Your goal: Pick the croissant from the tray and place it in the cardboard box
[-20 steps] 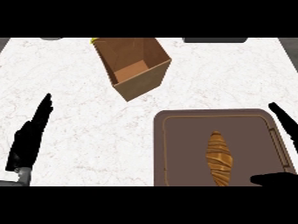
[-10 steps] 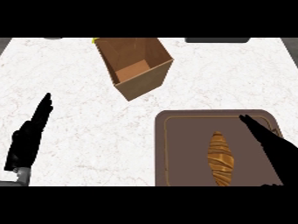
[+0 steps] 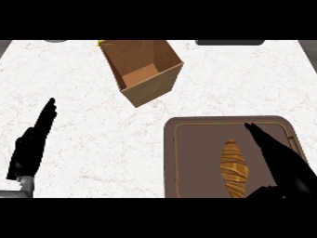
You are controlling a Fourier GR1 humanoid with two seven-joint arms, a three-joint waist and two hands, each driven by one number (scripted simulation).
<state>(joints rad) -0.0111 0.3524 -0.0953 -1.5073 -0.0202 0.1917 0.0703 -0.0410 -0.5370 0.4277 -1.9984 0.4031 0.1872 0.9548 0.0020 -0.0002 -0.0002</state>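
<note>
A golden-brown croissant lies lengthwise on the brown tray at the lower right. My right hand hovers over the tray just right of the croissant, fingers straight and pointing away from me, thumb low near the view's bottom edge; it holds nothing. An open cardboard box stands at the upper middle of the counter, its opening facing up. My left hand rests open at the lower left, fingers up, away from both.
The white marble counter spreads between the box and the tray. Dark objects sit at the counter's far edge, one at the top left and one at the top right.
My right hand has moved left from the tray's right edge to over the tray beside the croissant. The left hand, croissant and box have not moved.
</note>
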